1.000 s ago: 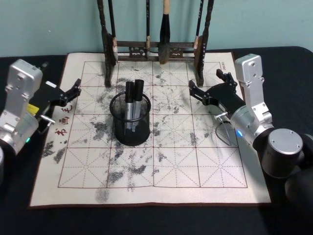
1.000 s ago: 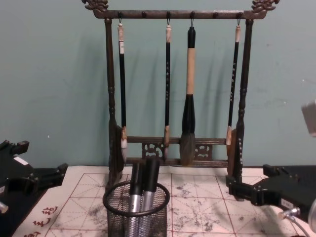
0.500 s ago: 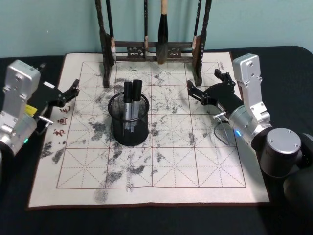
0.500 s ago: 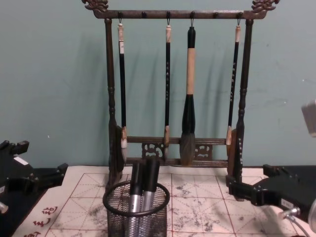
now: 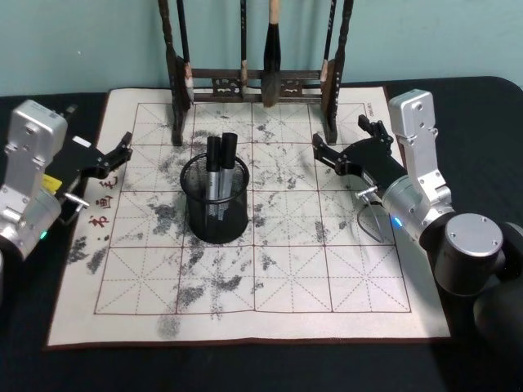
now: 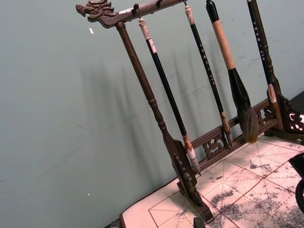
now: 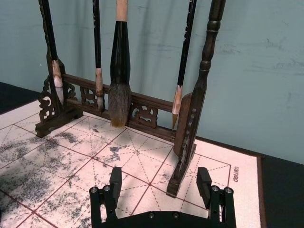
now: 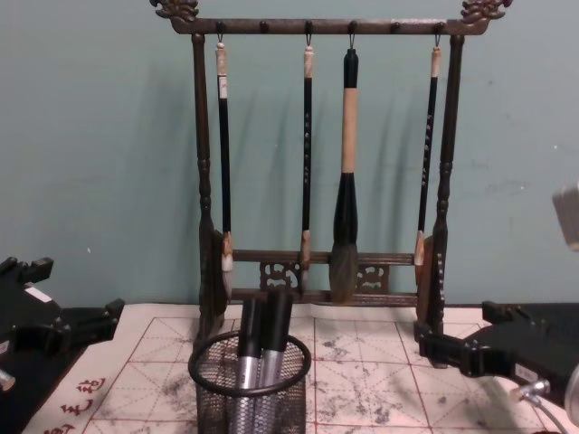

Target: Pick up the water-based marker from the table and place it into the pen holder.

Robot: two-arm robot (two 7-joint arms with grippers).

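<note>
Already, head view: two markers stand in the pen holder. Left gripper and right gripper flank it, both spread and empty. Best to withdraw without brushing the rim.

Chest view: holder upright before the brush rack. Nothing has moved since the earlier frame.

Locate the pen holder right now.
Head view: pen holder stands left of centre on the gridded mat, in front of the brush rack, two markers inside.
</note>
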